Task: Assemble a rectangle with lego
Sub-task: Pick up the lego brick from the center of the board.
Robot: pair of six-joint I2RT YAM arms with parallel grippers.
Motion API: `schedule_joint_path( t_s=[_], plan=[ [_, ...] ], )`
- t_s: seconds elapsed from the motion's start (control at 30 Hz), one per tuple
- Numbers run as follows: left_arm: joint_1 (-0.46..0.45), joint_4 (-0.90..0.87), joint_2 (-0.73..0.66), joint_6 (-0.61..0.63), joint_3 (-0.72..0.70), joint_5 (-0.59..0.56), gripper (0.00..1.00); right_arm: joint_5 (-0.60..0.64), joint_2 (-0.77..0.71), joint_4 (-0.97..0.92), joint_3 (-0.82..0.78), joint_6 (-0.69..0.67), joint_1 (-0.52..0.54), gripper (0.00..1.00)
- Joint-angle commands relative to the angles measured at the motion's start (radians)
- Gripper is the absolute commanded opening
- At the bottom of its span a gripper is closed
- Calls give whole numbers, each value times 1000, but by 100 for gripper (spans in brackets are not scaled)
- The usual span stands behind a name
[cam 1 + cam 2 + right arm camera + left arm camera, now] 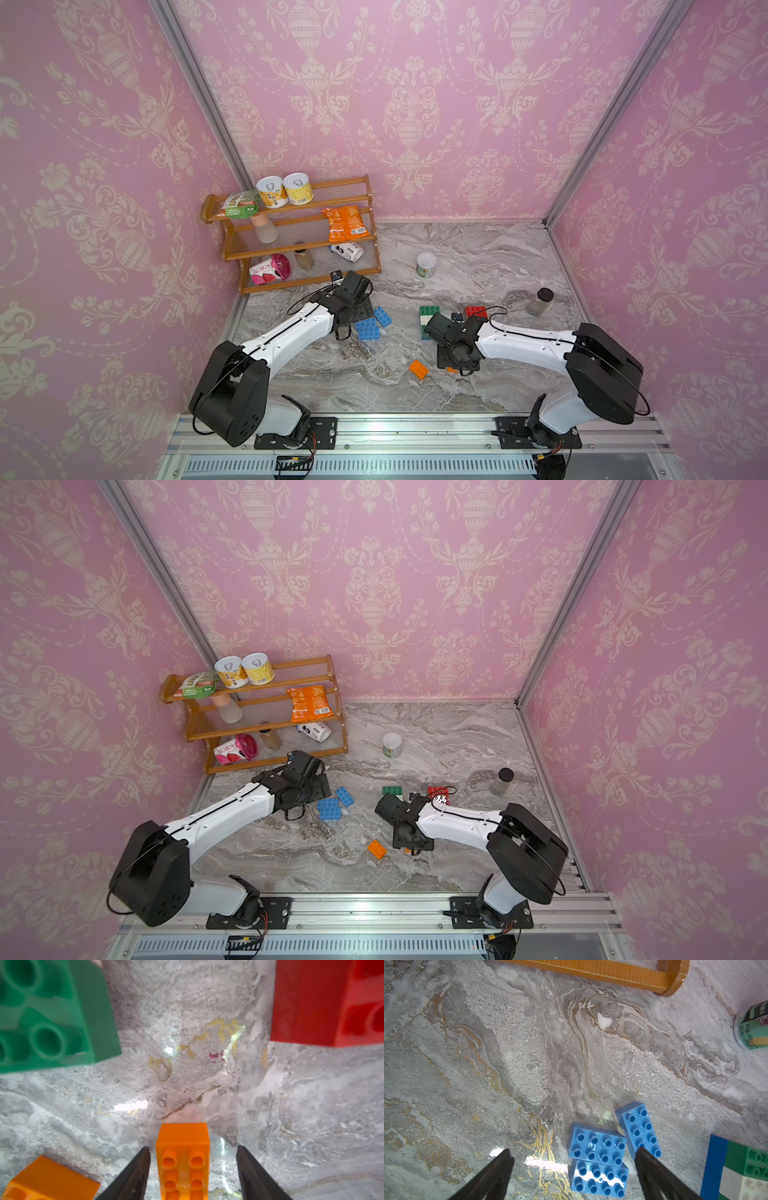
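Right end effector [193, 1147] sits low over the counter [311, 1105], jaws part-open astride an orange brick [182, 1136]; one finger is right at its side and there's a gap at the other, so I see no grip; second orange brick [52, 1176] just beside; green brick [62, 1012] and red brick [307, 1001] beyond, well apart from each other. Left end effector [574, 1153] wide open, holding nothing, above three blue bricks [597, 1147]; two touch side by side, the third lies angled just beside them; green-white-blue stack [737, 1169] near.
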Motion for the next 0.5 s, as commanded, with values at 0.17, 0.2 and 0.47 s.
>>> schedule_joint_path(
  t_s=[0.17,0.2,0.47],
  plan=[
    [-5,-14,-30,12,10,-20,94,-73,31,67,-13,11,-9,45],
    [-5,-17,-36,12,10,-26,94,-74,32,62,-10,8,-7,41],
    [-5,-37,-109,-16,-19,-94,95,-53,-4,3,56,5,37,27]
  ],
)
